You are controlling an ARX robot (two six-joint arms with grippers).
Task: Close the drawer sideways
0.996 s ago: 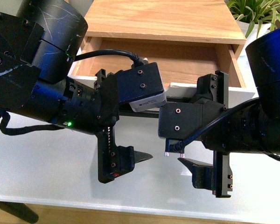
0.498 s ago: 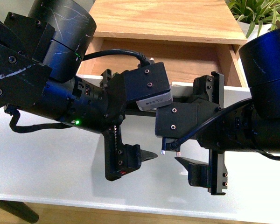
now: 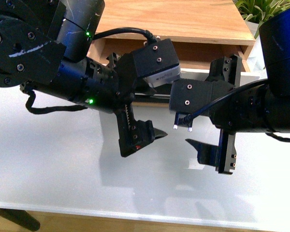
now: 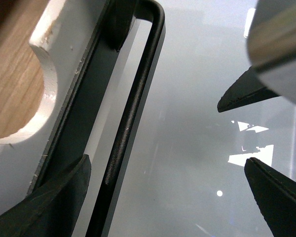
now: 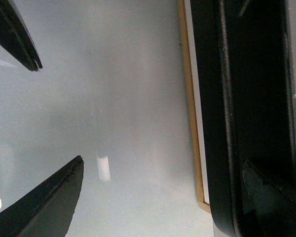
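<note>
White table (image 3: pixel 58 164) fills the near side. The left gripper (image 4: pixel 165 168) is spread wide, gripping nothing; its far finger (image 4: pixel 59 197) lies by the drawer (image 3: pixel 194 75) front and the black handle (image 4: pixel 133 113) stands between its jaws. The drawer sits at the far middle, slightly open. The right gripper (image 5: pixel 163 163) also gapes wide and empty beside the handle.

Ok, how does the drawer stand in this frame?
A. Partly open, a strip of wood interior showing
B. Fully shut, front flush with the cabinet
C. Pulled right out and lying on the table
A: in the front view, a strip of the wood interior of the drawer shows between the cabinet top and the drawer's white front.
</note>
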